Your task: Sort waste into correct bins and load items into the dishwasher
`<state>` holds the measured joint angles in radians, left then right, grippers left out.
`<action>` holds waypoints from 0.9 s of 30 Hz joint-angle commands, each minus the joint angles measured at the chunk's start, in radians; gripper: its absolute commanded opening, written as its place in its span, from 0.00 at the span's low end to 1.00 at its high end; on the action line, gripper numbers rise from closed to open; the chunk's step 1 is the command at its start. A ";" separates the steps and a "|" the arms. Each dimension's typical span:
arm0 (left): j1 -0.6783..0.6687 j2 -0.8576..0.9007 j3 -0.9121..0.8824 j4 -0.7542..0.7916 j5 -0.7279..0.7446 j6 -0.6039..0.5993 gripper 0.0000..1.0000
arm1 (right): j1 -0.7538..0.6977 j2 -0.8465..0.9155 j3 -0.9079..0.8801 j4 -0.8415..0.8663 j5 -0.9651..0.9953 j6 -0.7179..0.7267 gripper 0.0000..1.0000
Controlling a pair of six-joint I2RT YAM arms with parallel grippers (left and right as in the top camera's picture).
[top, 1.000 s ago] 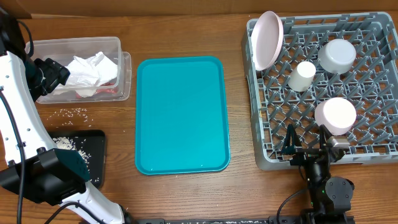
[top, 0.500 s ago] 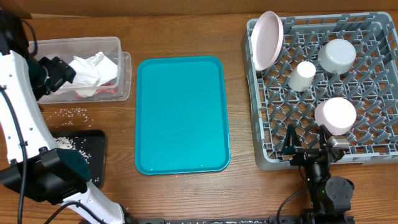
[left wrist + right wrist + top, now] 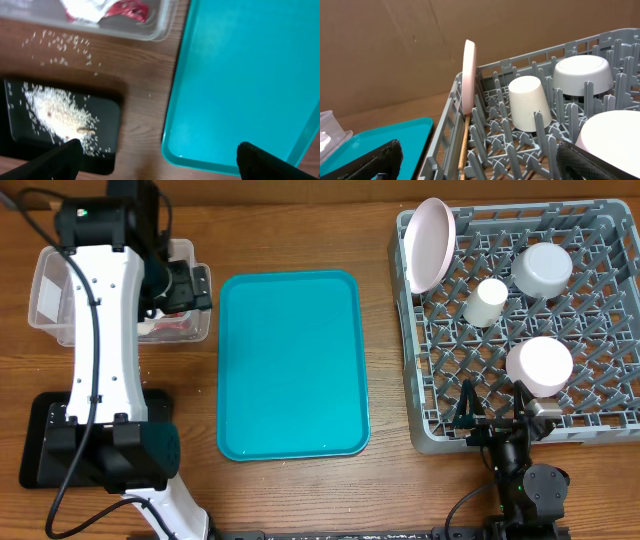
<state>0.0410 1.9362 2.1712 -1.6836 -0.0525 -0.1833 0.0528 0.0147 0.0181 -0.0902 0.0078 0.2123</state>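
Observation:
The grey dish rack holds the pink plate on edge, the white cup, the grey bowl and the white bowl, all upside down. The clear tub holds the white napkin and red wrapper. Rice lies in the black tray and loose on the table. My left gripper is open and empty, high above the table between the black tray and the teal tray. My right gripper is open and empty at the rack's front edge.
The teal tray lies empty mid-table. My left arm stretches over the clear tub and black tray, hiding much of both from above. A cardboard wall stands behind the table.
My left arm has swung in from the left edge and now lies over the tub and black tray, its wrist near the teal tray's left rim. The right arm has not moved.

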 commanded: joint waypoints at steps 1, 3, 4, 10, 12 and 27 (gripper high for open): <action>-0.018 -0.009 0.010 0.032 0.022 0.090 1.00 | -0.005 -0.012 -0.010 0.006 0.008 -0.004 1.00; -0.023 -0.023 0.000 0.087 0.090 0.091 1.00 | -0.005 -0.012 -0.010 0.006 0.008 -0.004 1.00; -0.028 -0.043 -0.019 0.133 0.135 0.092 1.00 | -0.005 -0.012 -0.010 0.006 0.008 -0.004 1.00; -0.073 -0.291 -0.364 0.471 0.228 0.163 1.00 | -0.005 -0.012 -0.010 0.006 0.008 -0.004 1.00; -0.075 -0.365 -0.491 0.529 0.225 0.200 1.00 | -0.005 -0.012 -0.010 0.006 0.008 -0.004 1.00; -0.074 -0.903 -1.380 1.074 0.225 0.274 1.00 | -0.005 -0.012 -0.010 0.006 0.008 -0.004 1.00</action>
<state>-0.0376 1.1572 0.8871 -0.6239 0.1616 0.0631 0.0528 0.0147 0.0181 -0.0898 0.0082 0.2115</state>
